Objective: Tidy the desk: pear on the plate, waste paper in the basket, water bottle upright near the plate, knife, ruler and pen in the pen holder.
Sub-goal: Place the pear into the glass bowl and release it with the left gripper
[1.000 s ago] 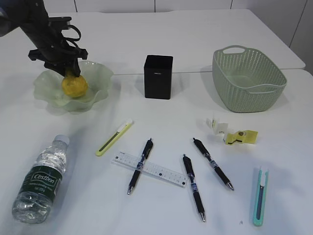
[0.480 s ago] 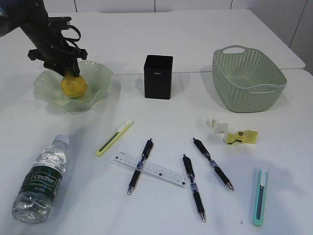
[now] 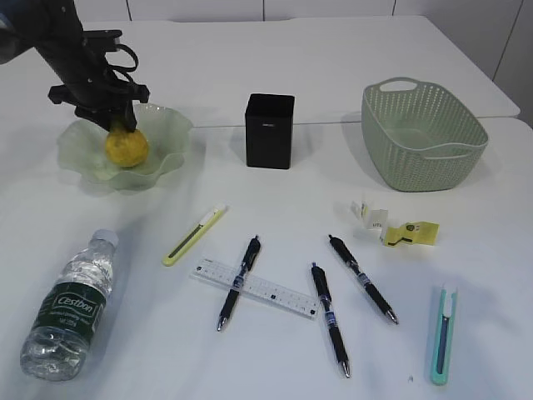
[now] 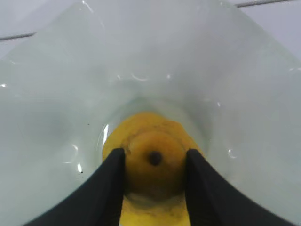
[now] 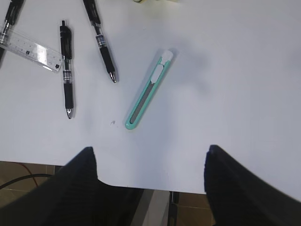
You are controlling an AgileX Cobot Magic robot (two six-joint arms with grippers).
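Pear (image 4: 153, 157) sits between left hand (image 4: 154, 188) fingers.

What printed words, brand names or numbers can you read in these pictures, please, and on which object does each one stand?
"Cestbon": green label of the water bottle lying on the table.
Ruler: scale marks show, digits too small to read.
Pen holder: small pale mark on its front, unreadable.
Waste paper: dark print, too blurred to read.

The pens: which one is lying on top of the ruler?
The leftmost pen. It crosses over the clear ruler, while the middle pen only comes near the ruler's right end and the right pen lies apart.
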